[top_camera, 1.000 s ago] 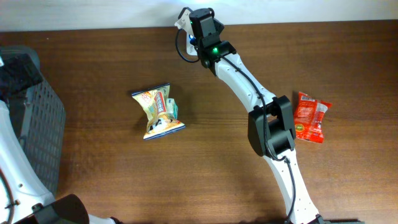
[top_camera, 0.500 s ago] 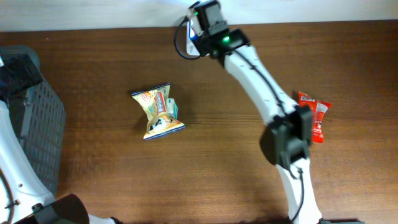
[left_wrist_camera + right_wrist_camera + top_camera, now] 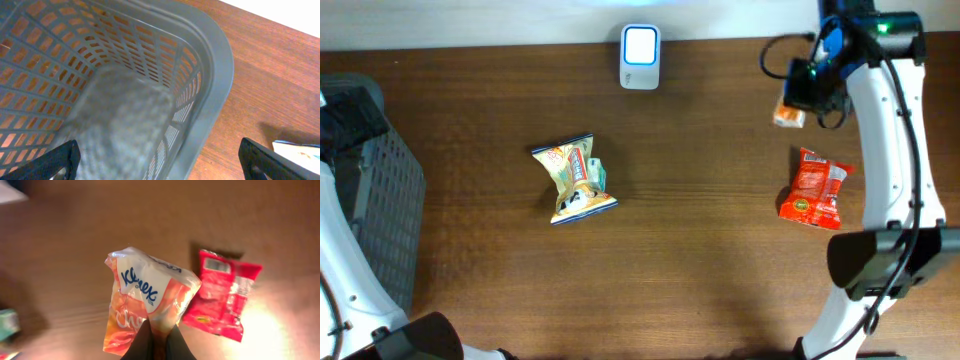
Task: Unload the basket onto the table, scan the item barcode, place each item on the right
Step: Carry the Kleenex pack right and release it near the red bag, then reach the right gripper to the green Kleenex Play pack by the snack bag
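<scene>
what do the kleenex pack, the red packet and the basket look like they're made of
Kleenex pack: thin printed plastic film, glossy; it crinkles and catches the light. Red packet: probably plastic or foil-lined film, shiny, with flat sealed ends. Basket: grey moulded plastic, matte, with slotted walls.

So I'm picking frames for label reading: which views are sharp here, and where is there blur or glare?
Overhead: evenly lit and sharp, though the scanner face is blown out white. Right wrist: the tissue pack logo reads clearly, the table behind is blurred, and a bright glare washes the corner by the red packet. Left wrist: the basket rim is crisp, its floor soft.
</scene>
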Robot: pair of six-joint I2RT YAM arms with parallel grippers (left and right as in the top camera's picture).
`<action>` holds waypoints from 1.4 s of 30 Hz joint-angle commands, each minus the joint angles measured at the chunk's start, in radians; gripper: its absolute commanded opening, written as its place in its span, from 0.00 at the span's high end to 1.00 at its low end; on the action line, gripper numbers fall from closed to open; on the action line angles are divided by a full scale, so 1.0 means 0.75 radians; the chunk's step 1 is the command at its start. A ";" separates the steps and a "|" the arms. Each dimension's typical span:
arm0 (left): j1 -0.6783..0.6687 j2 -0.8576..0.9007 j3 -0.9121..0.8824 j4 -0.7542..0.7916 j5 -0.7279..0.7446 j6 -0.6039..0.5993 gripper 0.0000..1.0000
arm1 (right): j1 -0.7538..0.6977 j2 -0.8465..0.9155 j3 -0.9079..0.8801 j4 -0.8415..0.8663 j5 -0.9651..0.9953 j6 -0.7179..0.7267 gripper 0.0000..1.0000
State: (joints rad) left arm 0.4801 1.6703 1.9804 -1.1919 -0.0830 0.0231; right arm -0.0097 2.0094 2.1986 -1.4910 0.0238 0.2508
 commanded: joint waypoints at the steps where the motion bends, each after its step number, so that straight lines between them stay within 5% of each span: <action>1: 0.004 -0.005 0.000 0.000 0.000 0.020 0.01 | -0.034 0.043 -0.273 0.072 -0.012 -0.014 0.96; 8: 0.004 -0.005 -0.001 0.001 0.000 0.020 0.01 | -0.084 0.061 -0.697 0.360 0.044 -0.014 0.96; 11: 0.004 -0.005 0.000 0.001 0.000 0.020 0.01 | -0.112 0.061 -0.721 0.363 0.063 -0.014 0.64; 15: 0.004 -0.005 0.000 0.001 0.000 0.020 0.01 | -0.145 0.060 -0.604 0.285 0.044 -0.014 0.38; 20: 0.004 -0.005 0.000 0.001 0.000 0.020 0.01 | -0.068 0.060 -0.232 0.160 -0.252 -0.161 0.35; 24: 0.004 -0.005 0.000 0.001 0.000 0.020 0.01 | 0.087 0.062 -0.189 0.286 -0.520 -0.190 0.35; 33: 0.004 -0.005 0.000 0.001 0.000 0.020 0.01 | 0.609 0.252 -0.196 0.607 -0.469 -0.033 0.36; 42: 0.004 -0.005 0.000 0.001 0.000 0.020 0.01 | 0.800 0.429 -0.196 0.752 -0.420 0.053 0.36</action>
State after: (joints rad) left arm 0.4801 1.6703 1.9804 -1.1923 -0.0826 0.0231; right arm 0.5785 2.2944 2.0495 -0.9344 -0.3225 0.2569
